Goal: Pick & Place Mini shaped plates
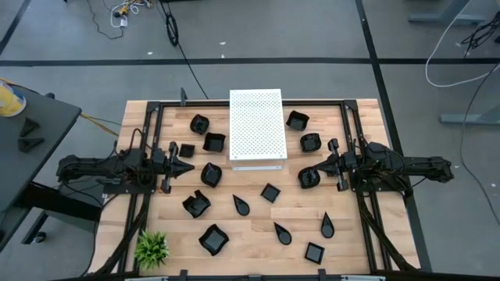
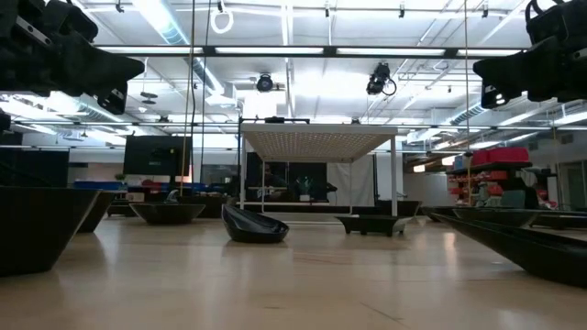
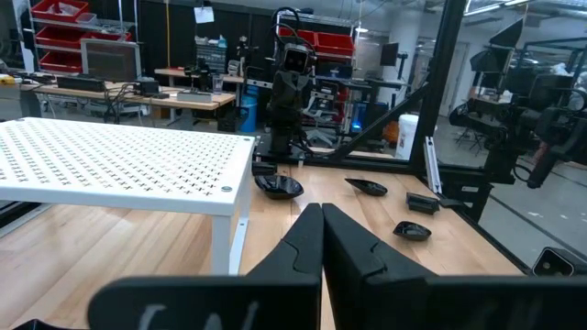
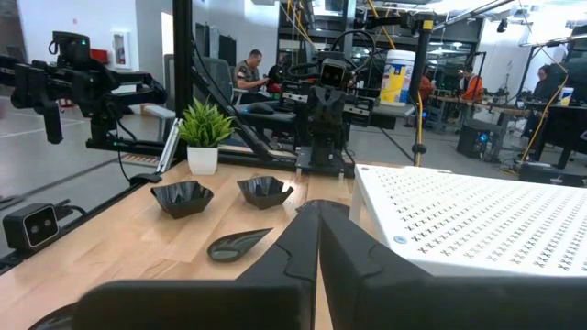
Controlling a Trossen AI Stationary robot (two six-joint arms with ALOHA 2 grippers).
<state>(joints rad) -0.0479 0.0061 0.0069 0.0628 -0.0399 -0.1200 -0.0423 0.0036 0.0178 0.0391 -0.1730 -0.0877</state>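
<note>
On the wood table [image 1: 258, 234], seen from above, small black plates [image 1: 213, 239] lie all around a white board [image 1: 255, 129]. Some plates sit on each side of the board and more lie across the near half. None is on the board. From up here you can see both arms. The left gripper [image 1: 186, 167] is at the left side and points toward the middle. The right gripper [image 1: 308, 170] is at the right side and points back at it. Both have their fingers pressed shut and hold nothing.

Low down, the level camera shows something the top one cannot: the board stands up on thin legs [image 2: 395, 181], with room under it. A deep plate [image 2: 253, 225] sits in front of it.

Each wrist camera shows shut fingers, the board close by, and the other arm far across. The right wrist camera also shows a green plant [image 4: 204, 135] and people working in the room behind.

Black rails [image 1: 148, 148] run along the left and right edges of the table. The plant sits at the near left corner. A plate [image 1: 308, 178] lies just beside the right gripper's tip. Between the two grippers lie plates and the board's front edge. Bare wood shows between the plates.
</note>
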